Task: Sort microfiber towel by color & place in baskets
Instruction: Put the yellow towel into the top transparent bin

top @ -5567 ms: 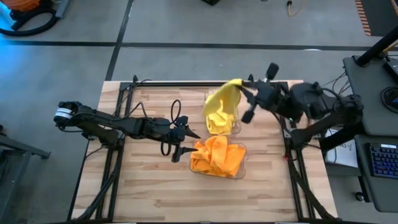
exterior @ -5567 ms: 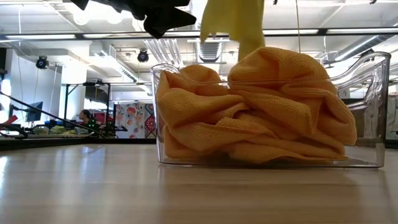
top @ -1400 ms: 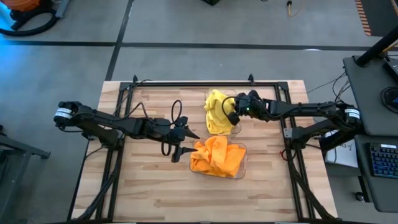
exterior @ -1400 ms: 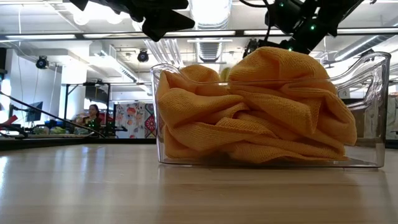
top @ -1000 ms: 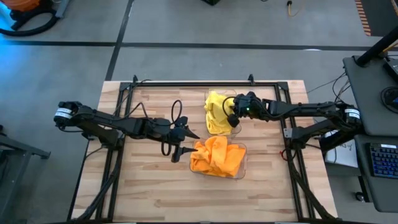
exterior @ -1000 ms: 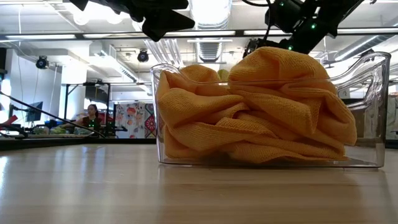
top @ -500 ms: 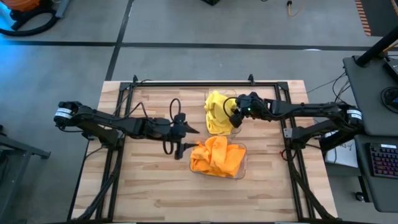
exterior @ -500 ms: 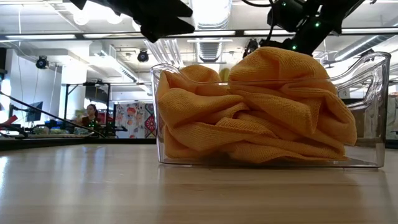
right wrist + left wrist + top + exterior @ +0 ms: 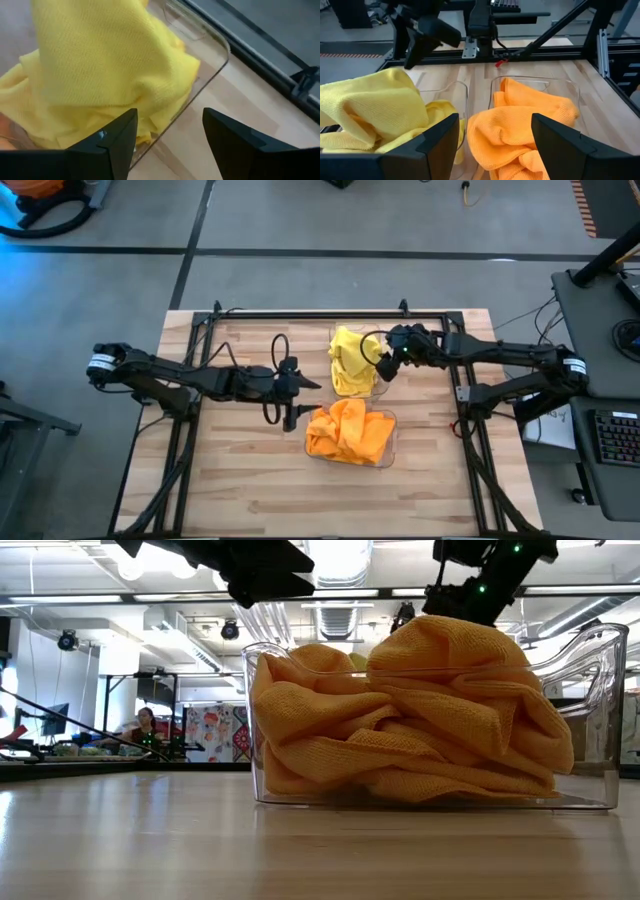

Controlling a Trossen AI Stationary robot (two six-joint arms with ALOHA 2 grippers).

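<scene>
Workshop floor, grey concrete, surrounds a pale wooden counter (image 9: 240, 470). Two clear baskets at centre: far basket (image 9: 378, 385) holds yellow towels (image 9: 348, 360), near basket (image 9: 390, 442) holds orange towels (image 9: 345, 432). No cloths loose on the wood.

Right end effector (image 9: 385, 367) sits at the far basket's right rim, fingers spread apart, gripping nothing; yellow cloth lies just past its fingertips (image 9: 117, 137). Left end effector (image 9: 293, 400) waits left of the baskets, fingers wide, empty.

Judgement: towel released, now the adjusting step. To do it well, move gently so no fold snags a finger and drags out; check the heaped cloth settles inside the walls.
</scene>
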